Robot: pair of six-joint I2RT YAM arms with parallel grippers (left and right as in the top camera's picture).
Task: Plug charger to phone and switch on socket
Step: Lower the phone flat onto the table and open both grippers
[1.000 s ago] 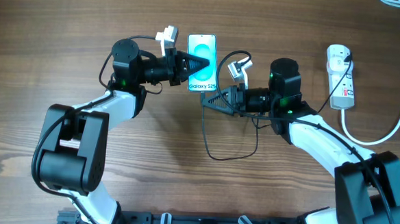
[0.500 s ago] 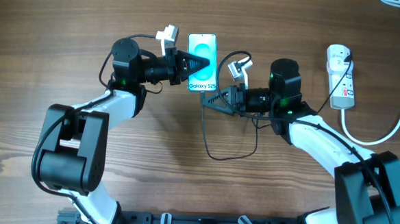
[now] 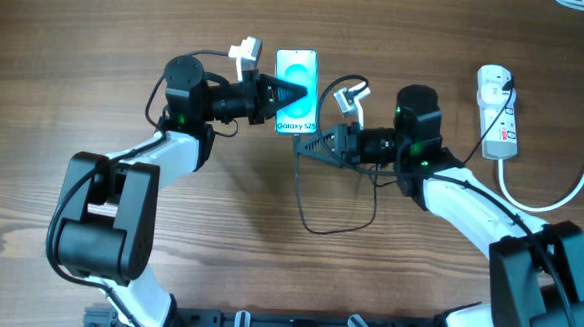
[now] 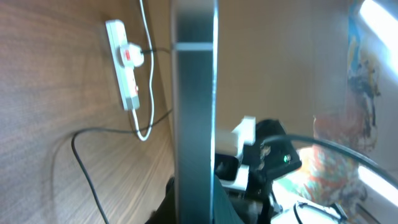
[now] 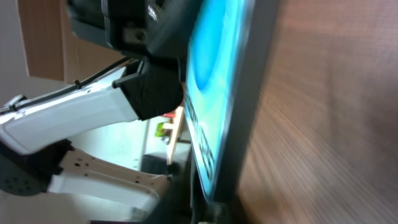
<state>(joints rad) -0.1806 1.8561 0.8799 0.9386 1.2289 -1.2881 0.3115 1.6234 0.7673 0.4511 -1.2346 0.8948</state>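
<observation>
The phone (image 3: pixel 295 66), teal screen up with "Galaxy" at its near end, is held above the table's upper middle. My left gripper (image 3: pixel 288 95) is shut on it across its thickness. The left wrist view shows the phone edge-on (image 4: pixel 194 93) between my fingers (image 4: pixel 196 211). My right gripper (image 3: pixel 306 142) is at the phone's near end, opening at the charger's connector. The charger's black cable (image 3: pixel 314 225) loops toward me from there. The right wrist view shows the lit screen (image 5: pixel 214 81) right above my jaws (image 5: pixel 208 208); the connector itself is hidden. The socket (image 3: pixel 498 124) lies at far right.
A white plug (image 3: pixel 510 88) sits in the socket's far end. The socket's white lead (image 3: pixel 540 205) curves right and up past the table edge. The socket with its red switch (image 4: pixel 124 74) and the black cable (image 4: pixel 84 162) show in the left wrist view.
</observation>
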